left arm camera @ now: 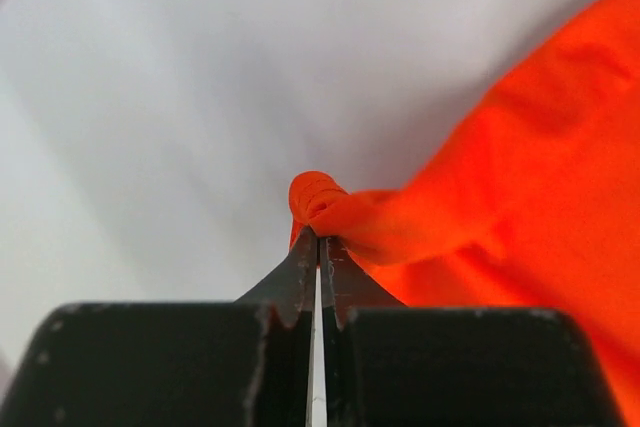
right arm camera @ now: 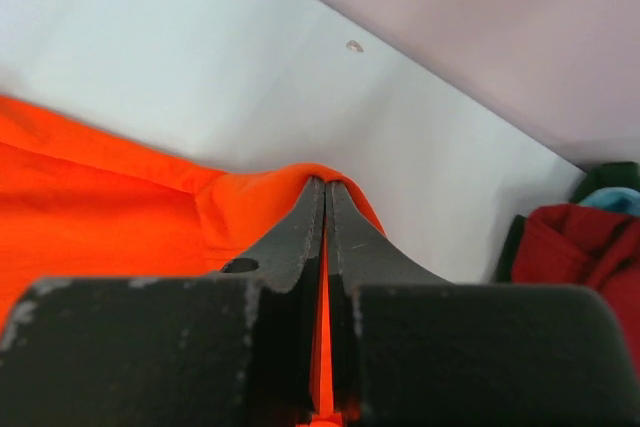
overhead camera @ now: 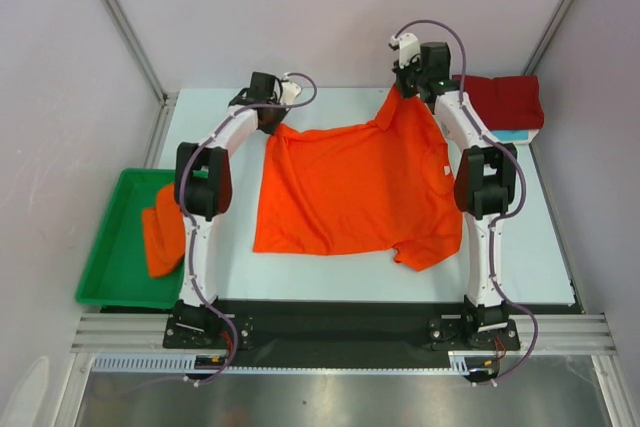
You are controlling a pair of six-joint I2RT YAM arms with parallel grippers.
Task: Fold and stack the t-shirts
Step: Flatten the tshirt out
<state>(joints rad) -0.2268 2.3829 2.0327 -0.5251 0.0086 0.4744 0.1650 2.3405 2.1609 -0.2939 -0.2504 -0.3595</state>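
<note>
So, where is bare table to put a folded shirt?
Bare: the strip between the left arm and the spread orange shirt, and the near right corner beside the right arm. Crowded: far right corner, with the dark red shirt.

Both arms stretch far forward from their bases, elbows raised and forearms angled inward. The left arm [overhead camera: 213, 147] ends in jaws pressed together on a bunched corner of the spread orange t-shirt [overhead camera: 350, 187], whose cloth trails to their right. The right arm [overhead camera: 468, 137] mirrors this, its jaws clamped on cloth that trails to their left.
</note>
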